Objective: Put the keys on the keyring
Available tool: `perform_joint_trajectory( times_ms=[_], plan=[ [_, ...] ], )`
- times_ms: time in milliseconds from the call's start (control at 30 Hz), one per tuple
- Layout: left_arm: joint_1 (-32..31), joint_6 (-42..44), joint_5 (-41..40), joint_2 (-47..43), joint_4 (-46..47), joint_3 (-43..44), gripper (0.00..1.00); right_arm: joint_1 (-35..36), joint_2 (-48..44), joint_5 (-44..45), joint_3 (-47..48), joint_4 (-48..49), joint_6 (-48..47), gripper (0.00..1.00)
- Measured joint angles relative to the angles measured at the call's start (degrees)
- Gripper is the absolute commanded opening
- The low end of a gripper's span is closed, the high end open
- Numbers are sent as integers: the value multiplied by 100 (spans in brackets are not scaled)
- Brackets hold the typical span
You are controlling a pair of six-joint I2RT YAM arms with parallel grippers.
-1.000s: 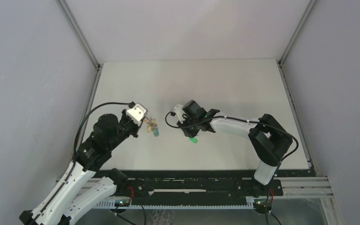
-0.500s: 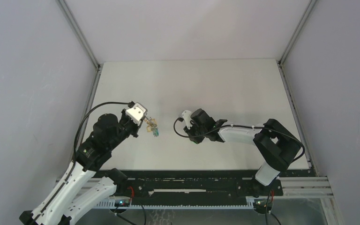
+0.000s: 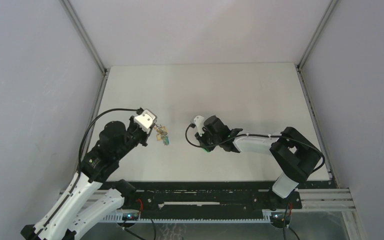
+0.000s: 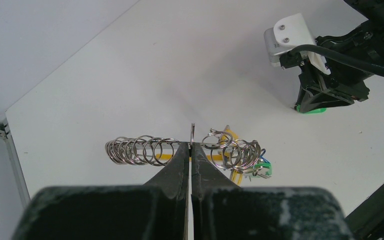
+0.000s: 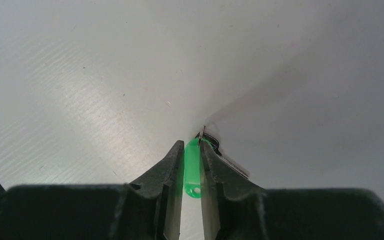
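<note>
White table (image 3: pixel 240 90); one loaded claw; misalignment risk.
Overhead: left gripper (image 3: pixel 155 132) and right gripper (image 3: pixel 204 146) sit well apart. Left wrist: jaws fully closed on keyring (image 4: pixel 145 149), coils either side; thin wire may twist. Right wrist: jaws nearly closed, around green key (image 5: pixel 192 172), not yet gripping; smooth head may slip.

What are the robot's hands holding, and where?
The left gripper pinches the keyring at its middle, between two bunches of loops. The right gripper holds nothing yet; it is closing on the green key's plastic head.
</note>
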Motion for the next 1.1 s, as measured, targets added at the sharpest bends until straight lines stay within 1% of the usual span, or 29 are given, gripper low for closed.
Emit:
perform_joint_trajectory(
  times_ms=[833,1033,1100],
  plan=[
    [28,-2,129,68,0,0,0,-37,343,42,173,70,15,11],
    [31,-4,136,72,2,0,0,-37,385,118,201,103,15,4],
    [33,-4,138,72,2,0,0,-37,385,155,201,105,15,1]
  ],
)
